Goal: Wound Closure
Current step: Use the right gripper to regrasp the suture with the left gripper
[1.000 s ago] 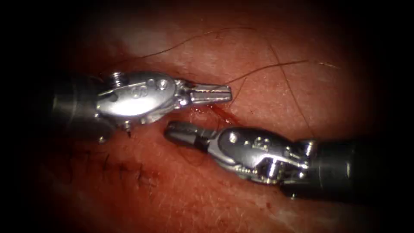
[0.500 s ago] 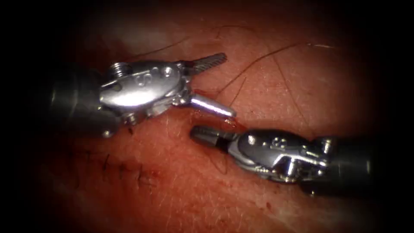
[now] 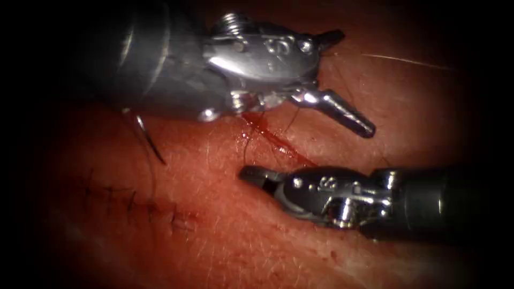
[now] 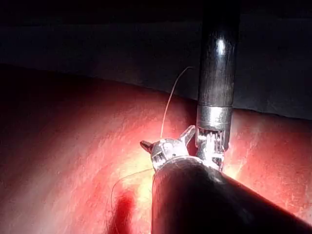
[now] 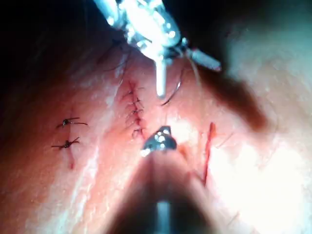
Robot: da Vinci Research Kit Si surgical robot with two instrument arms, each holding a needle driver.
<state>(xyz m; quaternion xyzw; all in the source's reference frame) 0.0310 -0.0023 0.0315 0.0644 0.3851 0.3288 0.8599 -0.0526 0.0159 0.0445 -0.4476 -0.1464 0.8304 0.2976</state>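
L tool: jaws were shut 1 s ago, low by the cut. They parted half a sec ago. Now it has lifted up and to the right, nearer the lens, jaws spread wide, holding nothing. Right wrist view shows the same, L tool gaping above the stitch row.

With the L tool out of the way, the needle is on view: dark curved piece under the L shaft, left of the open cut, just above the stitches. Neither tool holds it. Looks to lie on the tissue; can't tell if its tip is in.

R tool: approx same spot as half a sec ago, after a small shift right. Jaws together, tip just below the open cut. A thin dark thread runs down toward the tip; can't tell if it's pinched.

Meaning, as a guess: L tool let go, so the needle is loose and must be picked up again before any more stitching. Left cut is sewn, right cut is open.

Containers: none here. The nearest thing is the open cut itself, w/ red fluid lying along it.
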